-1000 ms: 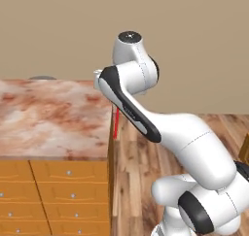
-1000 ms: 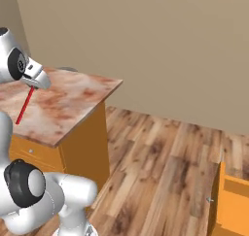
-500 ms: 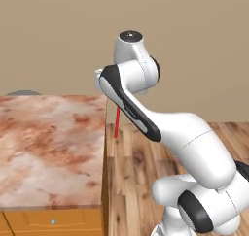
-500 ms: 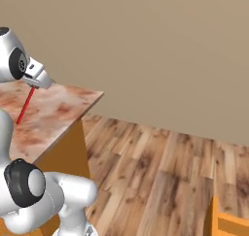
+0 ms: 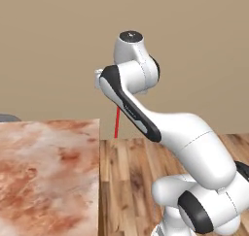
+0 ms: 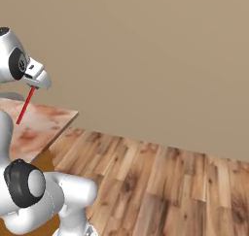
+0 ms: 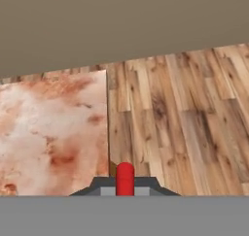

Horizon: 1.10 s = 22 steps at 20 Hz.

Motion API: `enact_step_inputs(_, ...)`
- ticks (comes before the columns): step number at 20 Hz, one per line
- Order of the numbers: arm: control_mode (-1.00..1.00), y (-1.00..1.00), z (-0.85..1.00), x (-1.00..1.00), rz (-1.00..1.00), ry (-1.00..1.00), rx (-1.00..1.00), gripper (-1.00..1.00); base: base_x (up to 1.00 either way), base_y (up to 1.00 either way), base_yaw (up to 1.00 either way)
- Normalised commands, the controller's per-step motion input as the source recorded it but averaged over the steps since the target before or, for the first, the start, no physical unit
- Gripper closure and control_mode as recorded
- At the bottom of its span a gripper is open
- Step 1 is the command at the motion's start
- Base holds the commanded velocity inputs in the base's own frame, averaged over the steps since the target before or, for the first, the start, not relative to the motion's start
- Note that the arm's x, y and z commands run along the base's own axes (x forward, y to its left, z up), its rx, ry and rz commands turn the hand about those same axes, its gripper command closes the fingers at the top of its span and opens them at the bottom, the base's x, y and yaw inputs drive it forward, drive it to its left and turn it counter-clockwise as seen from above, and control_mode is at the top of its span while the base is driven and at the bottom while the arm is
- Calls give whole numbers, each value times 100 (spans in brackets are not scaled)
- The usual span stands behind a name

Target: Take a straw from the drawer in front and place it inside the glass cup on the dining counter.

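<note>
Hand (image 6: pixel 35 85) clamped on straw (image 6: pixel 25 105), hanging just off dining counter (image 5: pixel 48 172) edge; open wood floor (image 6: pixel 160 181) beside

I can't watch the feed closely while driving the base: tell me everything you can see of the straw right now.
The straw is a thin, straight, plain red stick, plastic by its look. The gripper is shut on its upper end, and it hangs down tilted, with its lower end free. In the hand view, seen end-on, it stands between the fingertips beside the edge of the marble dining counter. Nothing but the gripper touches it.
</note>
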Motion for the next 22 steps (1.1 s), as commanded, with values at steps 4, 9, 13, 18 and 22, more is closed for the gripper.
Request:
enact_step_inputs(4,100,0,0,0,0,0,0,100,100,0,-8)
enact_step_inputs(9,100,0,0,0,0,0,0,100,100,-4,-5)
enact_step_inputs(13,100,0,0,0,0,0,0,100,100,-6,-1)
enact_step_inputs(18,100,0,0,0,0,0,0,100,100,-5,0)
enact_step_inputs(22,100,0,0,0,0,0,0,100,100,-8,17)
